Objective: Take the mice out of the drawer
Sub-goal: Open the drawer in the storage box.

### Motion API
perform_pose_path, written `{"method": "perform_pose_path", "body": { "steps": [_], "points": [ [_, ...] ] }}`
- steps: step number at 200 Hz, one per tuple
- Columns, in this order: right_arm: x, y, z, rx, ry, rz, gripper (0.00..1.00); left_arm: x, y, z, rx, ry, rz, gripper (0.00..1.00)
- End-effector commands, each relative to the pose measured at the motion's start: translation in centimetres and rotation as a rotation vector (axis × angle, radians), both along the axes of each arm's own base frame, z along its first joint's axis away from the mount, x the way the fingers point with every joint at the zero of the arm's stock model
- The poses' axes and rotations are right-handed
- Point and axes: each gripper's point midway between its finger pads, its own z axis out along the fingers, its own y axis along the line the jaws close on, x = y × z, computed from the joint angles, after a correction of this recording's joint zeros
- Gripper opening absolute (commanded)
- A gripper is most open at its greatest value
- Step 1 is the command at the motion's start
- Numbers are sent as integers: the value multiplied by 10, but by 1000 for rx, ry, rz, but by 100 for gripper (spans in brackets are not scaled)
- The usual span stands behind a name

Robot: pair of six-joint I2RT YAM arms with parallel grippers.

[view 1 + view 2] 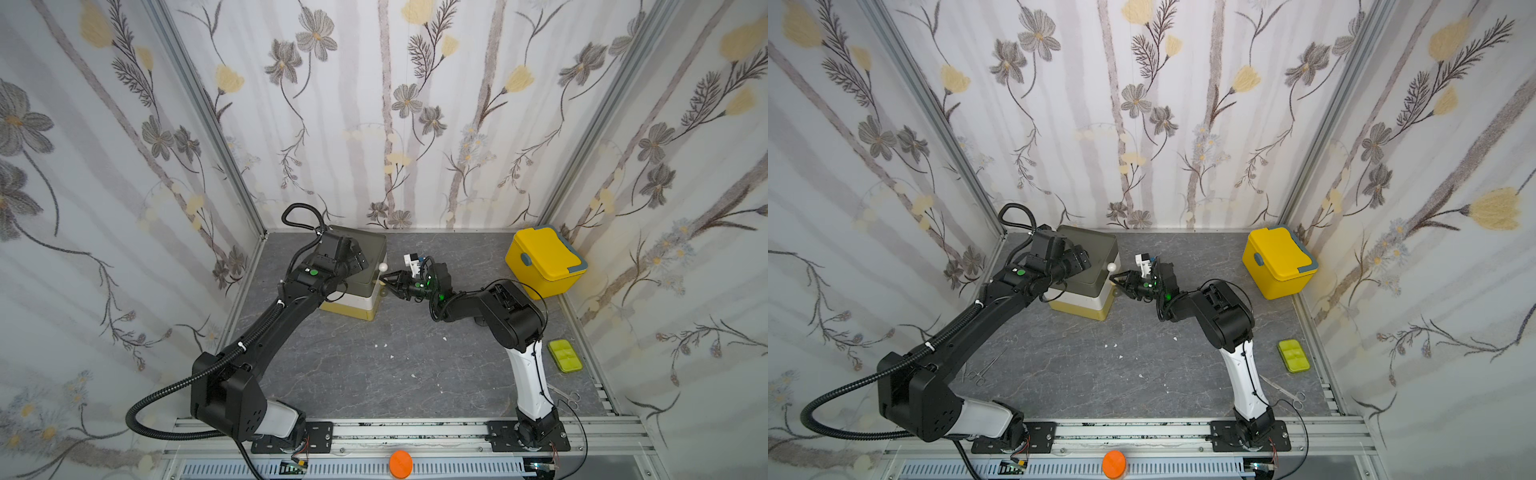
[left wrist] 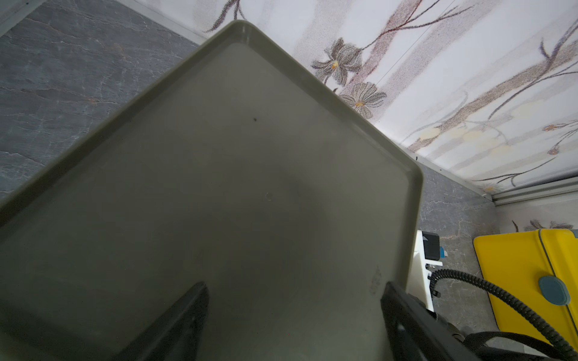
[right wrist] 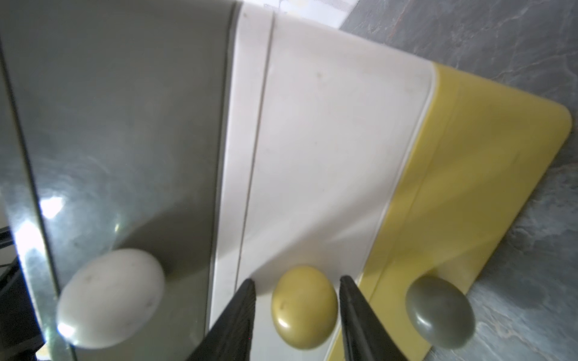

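Note:
The drawer (image 1: 371,244) (image 1: 1101,245) stands at the back left, with all three tiers shut: olive-grey on top, white in the middle, mustard at the bottom. No mice show in any view. My left gripper (image 2: 295,284) (image 1: 360,261) is open, its fingers spread over the drawer's olive top (image 2: 234,172). My right gripper (image 3: 297,279) (image 1: 384,284) (image 1: 1115,284) is at the drawer's front. Its two fingers straddle the yellow knob (image 3: 305,308) of the white tier (image 3: 328,125), with a thin gap on each side. A white knob (image 3: 109,306) and an olive knob (image 3: 439,312) flank it.
A bright yellow lidded box (image 1: 544,259) stands at the back right. A green pill case (image 1: 564,355) and scissors (image 1: 567,395) lie near the right edge. Forceps (image 1: 980,370) lie under the left arm. Small white crumbs dot the grey tabletop (image 1: 395,357).

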Motion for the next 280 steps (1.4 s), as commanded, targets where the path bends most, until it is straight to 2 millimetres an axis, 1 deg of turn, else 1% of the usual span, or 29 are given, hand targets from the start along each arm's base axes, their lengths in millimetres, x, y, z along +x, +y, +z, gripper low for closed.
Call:
{"method": "perform_pose_path", "body": {
  "steps": [1,36,47,79,113,145,176,238,280],
  "points": [
    [-6,1,11,33,-16,21,43,1,4,-5,15,3,10,89],
    [-9,1,11,30,-18,25,41,0,7,-10,15,14,17,89],
    [-7,1,9,26,-16,21,41,0,6,-11,13,16,16,88],
    [-2,4,15,26,-37,16,40,0,7,-12,13,16,16,88],
    [4,2,13,22,-31,4,39,1,7,-15,13,21,19,88],
    [5,0,11,12,-29,0,34,1,8,-19,23,32,22,88],
    [6,-2,12,7,-25,-6,32,1,10,-20,25,33,31,89],
    [-1,-21,16,10,-19,-30,30,1,20,-25,18,40,69,88],
    [-7,-47,19,13,-17,-60,29,0,22,-23,12,32,73,89]
  ]
}}
